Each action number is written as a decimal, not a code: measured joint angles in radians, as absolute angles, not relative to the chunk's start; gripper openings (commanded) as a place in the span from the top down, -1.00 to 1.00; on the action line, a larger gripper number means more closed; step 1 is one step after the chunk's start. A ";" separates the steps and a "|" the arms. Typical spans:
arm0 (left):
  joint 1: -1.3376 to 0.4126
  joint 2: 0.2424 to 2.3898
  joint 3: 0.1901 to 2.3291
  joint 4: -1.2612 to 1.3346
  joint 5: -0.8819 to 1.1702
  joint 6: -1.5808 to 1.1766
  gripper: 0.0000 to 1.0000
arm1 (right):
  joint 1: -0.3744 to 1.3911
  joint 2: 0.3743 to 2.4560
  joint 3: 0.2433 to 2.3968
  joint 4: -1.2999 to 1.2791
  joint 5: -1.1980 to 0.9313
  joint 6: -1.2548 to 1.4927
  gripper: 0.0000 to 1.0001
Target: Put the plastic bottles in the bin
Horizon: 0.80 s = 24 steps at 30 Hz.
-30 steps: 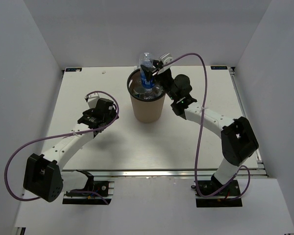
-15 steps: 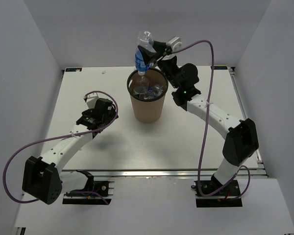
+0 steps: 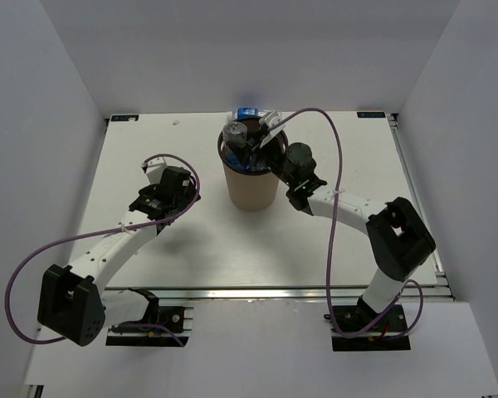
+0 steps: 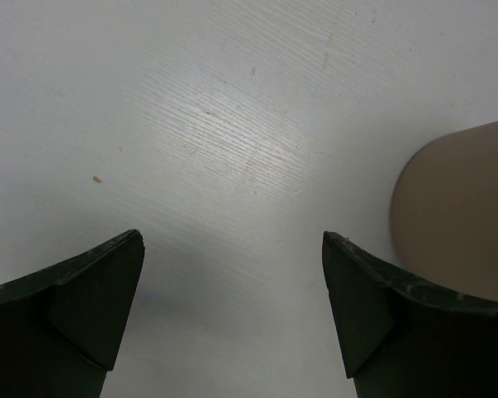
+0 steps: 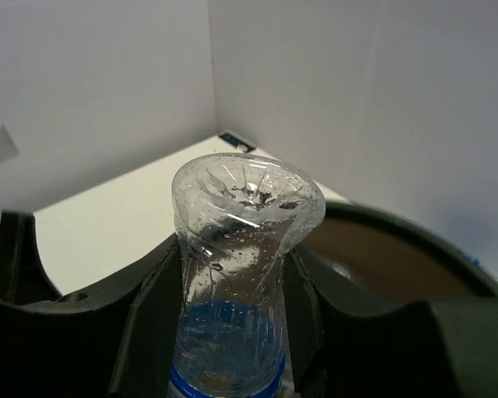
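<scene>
The bin, upper centre, looks partly full. Let go here, the water bottle at its rim could catch on the pile and tumble onto the desk. The right gripper jaws are clenched on the bottle's waist. The left gripper jaws gape wide over the desk, holding nothing.

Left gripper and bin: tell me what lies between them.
Nothing: only bare white table separates the open left gripper from the bin, shown in the top external view.
</scene>
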<state>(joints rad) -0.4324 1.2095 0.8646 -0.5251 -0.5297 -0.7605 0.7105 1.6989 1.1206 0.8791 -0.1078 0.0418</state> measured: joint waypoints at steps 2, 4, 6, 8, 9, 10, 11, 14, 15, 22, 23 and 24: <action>-0.432 1.209 0.865 -0.525 -0.530 -0.760 -0.94 | 0.714 1.700 1.089 0.881 -0.108 0.039 -0.08; -0.432 1.209 0.865 -0.525 -0.530 -0.760 -0.94 | 0.714 1.704 1.074 0.879 -0.107 0.040 -0.44; -0.432 1.209 0.865 -0.526 -0.530 -0.760 -0.94 | 0.714 1.705 1.073 0.887 -0.107 0.036 -0.78; -0.432 1.210 0.865 -0.527 -0.530 -0.760 -0.94 | 0.714 1.704 1.073 0.888 -0.112 0.027 -0.79; -0.432 1.210 0.865 -0.527 -0.530 -0.760 -0.94 | 0.714 1.704 1.073 0.886 -0.115 0.025 -0.79; -0.432 1.210 0.865 -0.527 -0.530 -0.761 -0.94 | 0.714 1.702 1.073 0.882 -0.119 0.024 -0.79; -0.432 1.210 0.865 -0.527 -0.530 -0.760 -0.94 | 0.714 1.701 1.076 0.873 -0.120 0.023 -0.79; -0.432 1.210 0.865 -0.527 -0.530 -0.761 -0.94 | 0.714 1.700 1.106 0.824 -0.128 0.019 -0.79; -0.432 1.210 0.865 -0.527 -0.530 -0.761 -0.94 | 0.714 1.699 1.126 0.799 -0.130 0.019 -0.79; -0.432 1.226 0.868 -0.534 -0.535 -0.761 -0.96 | 0.714 1.662 1.345 0.610 -0.125 -0.014 -0.79; -0.432 1.229 0.871 -0.539 -0.536 -0.762 -0.96 | 0.713 1.657 1.383 0.585 -0.117 -0.017 -0.79; -0.432 1.232 0.875 -0.541 -0.537 -0.762 -0.96 | 0.710 1.652 1.422 0.556 -0.107 -0.020 -0.79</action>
<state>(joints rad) -0.4324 1.2320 0.8753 -0.5411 -0.5369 -0.7616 0.7097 1.6516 1.4216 0.5564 -0.1066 -0.0196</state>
